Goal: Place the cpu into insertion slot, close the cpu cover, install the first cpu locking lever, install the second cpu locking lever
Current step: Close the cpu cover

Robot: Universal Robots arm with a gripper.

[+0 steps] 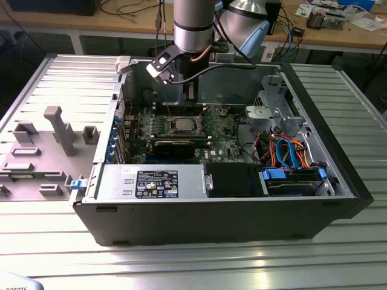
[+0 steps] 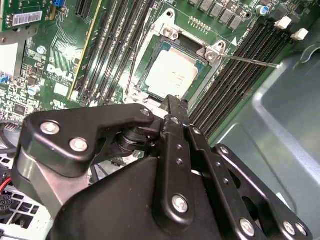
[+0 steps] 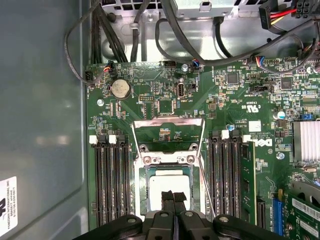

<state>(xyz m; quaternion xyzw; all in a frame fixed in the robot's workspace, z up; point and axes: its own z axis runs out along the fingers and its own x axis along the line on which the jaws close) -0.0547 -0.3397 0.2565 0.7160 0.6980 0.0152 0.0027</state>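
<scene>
Room: slatted metal table [image 1: 181, 266]; wooden workbench [image 1: 338, 36] with clutter along the far side. On the table, an open computer case [image 1: 338, 181], side panel off, inside facing up. Grey tray [image 1: 42, 151] of moulded blocks just beside it on the exterior view's left. Inside the case: green board [image 3: 240, 90] lying flat toward the far side, drive bay with orange and blue cables at the exterior view's right.

Arm [image 1: 193, 24]: down from above into the case, wrist vertical. Gripper [image 3: 174, 197] pointing straight down at the board, directly above the socket [image 3: 142, 185]. Fingers [image 3: 167, 200] pressed together, nothing between them.

Cpu [image 2: 172, 75]: seated flat in the socket, silver top up, edges square with the socket frame; square outline, so no long axis. Cover [image 3: 167, 121]: swung open, tilted up off its hinge edge, board visible through the window. Thin wire lever [image 2: 250, 61]: sticking out from a socket corner across the memory slots [image 2: 225, 90].
</scene>
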